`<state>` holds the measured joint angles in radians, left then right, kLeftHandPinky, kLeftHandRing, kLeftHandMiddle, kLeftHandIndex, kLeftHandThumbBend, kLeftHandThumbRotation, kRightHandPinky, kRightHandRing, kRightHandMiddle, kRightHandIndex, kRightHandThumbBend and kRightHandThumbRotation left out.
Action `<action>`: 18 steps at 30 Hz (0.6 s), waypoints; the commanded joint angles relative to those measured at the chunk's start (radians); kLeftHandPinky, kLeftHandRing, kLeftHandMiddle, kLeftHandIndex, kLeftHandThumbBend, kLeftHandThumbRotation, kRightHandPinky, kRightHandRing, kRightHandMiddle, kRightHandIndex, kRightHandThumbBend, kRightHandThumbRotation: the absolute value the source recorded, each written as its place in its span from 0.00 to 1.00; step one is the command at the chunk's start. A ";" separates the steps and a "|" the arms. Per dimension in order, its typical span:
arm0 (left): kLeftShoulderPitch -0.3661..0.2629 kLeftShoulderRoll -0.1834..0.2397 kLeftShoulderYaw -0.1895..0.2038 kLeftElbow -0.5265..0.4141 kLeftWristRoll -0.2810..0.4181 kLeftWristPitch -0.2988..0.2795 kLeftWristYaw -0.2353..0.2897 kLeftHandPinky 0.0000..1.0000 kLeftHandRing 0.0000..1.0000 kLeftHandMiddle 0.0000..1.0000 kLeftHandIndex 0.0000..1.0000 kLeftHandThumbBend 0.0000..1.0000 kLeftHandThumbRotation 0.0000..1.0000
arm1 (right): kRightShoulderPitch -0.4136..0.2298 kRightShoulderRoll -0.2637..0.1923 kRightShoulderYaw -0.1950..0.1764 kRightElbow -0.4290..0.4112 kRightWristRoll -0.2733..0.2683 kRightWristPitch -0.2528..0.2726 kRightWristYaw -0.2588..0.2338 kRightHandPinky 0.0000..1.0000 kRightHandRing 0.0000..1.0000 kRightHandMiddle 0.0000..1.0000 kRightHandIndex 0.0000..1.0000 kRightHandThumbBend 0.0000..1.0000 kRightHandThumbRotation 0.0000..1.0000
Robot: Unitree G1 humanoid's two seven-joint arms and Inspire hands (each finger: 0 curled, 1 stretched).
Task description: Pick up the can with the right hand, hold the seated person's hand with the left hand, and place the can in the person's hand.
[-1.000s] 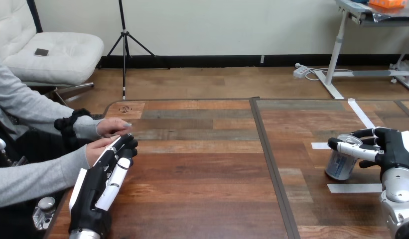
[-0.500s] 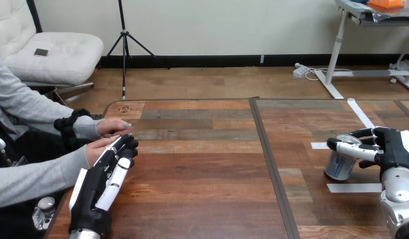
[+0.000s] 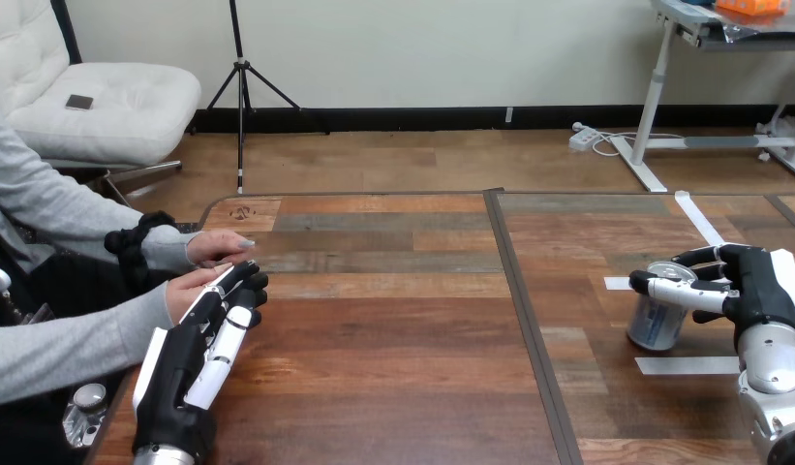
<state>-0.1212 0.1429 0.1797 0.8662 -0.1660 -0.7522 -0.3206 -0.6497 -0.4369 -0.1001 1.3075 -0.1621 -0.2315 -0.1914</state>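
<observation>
A silver can (image 3: 654, 325) stands on the table at the right, leaning a little. My right hand (image 3: 761, 291) is shut on it from the right, with the fingers round its top and the thumb across its front. At the left edge of the table my left hand (image 3: 183, 366) lies open, its straight fingers resting against the person's nearer hand (image 3: 188, 291); nothing is curled round that hand. The person's farther hand (image 3: 220, 247) is held above the table just behind.
White tape strips (image 3: 687, 365) mark the table near the can, and one more (image 3: 701, 220) runs farther back. A dark seam (image 3: 525, 310) splits the wooden table (image 3: 393, 368) down the middle.
My right hand and the can have shifted slightly to the left. My left hand and the person's hands have stayed where they were.
</observation>
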 commanded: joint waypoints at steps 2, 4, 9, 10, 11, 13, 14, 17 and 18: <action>-0.055 0.013 0.005 -0.021 -0.001 -0.018 -0.001 0.85 0.85 0.84 0.84 0.35 0.69 | -0.040 -0.012 -0.005 -0.016 0.013 -0.020 0.037 0.42 0.49 0.52 0.51 0.89 0.00; -0.056 0.013 0.005 -0.021 -0.001 -0.018 -0.002 0.85 0.86 0.84 0.84 0.34 0.69 | -0.042 -0.013 -0.004 -0.016 0.013 -0.016 0.044 0.42 0.49 0.52 0.51 0.90 0.00; -0.057 0.013 0.006 -0.020 -0.008 -0.013 -0.011 0.86 0.86 0.85 0.84 0.34 0.69 | -0.047 -0.015 0.002 -0.015 0.009 -0.001 0.054 0.44 0.51 0.53 0.53 0.92 0.00; -0.058 0.013 0.006 -0.019 -0.008 -0.014 -0.013 0.86 0.86 0.85 0.84 0.34 0.69 | -0.049 -0.016 0.002 -0.014 0.009 0.002 0.059 0.44 0.51 0.53 0.53 0.92 0.00; -0.058 0.013 0.006 -0.019 -0.008 -0.014 -0.013 0.87 0.87 0.85 0.84 0.34 0.69 | -0.050 -0.016 0.001 -0.013 0.010 0.004 0.063 0.44 0.51 0.54 0.54 0.93 0.00; -0.059 0.012 0.006 -0.017 -0.007 -0.015 -0.011 0.87 0.87 0.85 0.84 0.34 0.69 | -0.051 -0.017 -0.001 -0.013 0.012 0.005 0.072 0.44 0.51 0.54 0.55 0.94 0.00; -0.059 0.012 0.006 -0.017 -0.006 -0.015 -0.009 0.87 0.87 0.85 0.84 0.34 0.69 | -0.051 -0.018 -0.002 -0.012 0.014 0.005 0.077 0.44 0.52 0.54 0.55 0.95 0.00; -0.059 0.011 0.006 -0.016 -0.003 -0.017 -0.005 0.87 0.86 0.85 0.84 0.34 0.69 | -0.053 -0.018 -0.008 -0.012 0.021 0.010 0.093 0.44 0.51 0.55 0.56 0.96 0.00; -0.059 0.011 0.006 -0.016 -0.003 -0.017 -0.004 0.87 0.86 0.85 0.84 0.35 0.69 | -0.053 -0.018 -0.008 -0.012 0.022 0.010 0.095 0.44 0.51 0.55 0.56 0.96 0.00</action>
<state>-0.1212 0.1428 0.1797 0.8662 -0.1662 -0.7521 -0.3257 -0.6498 -0.4389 -0.0995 1.3074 -0.1537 -0.2263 -0.1161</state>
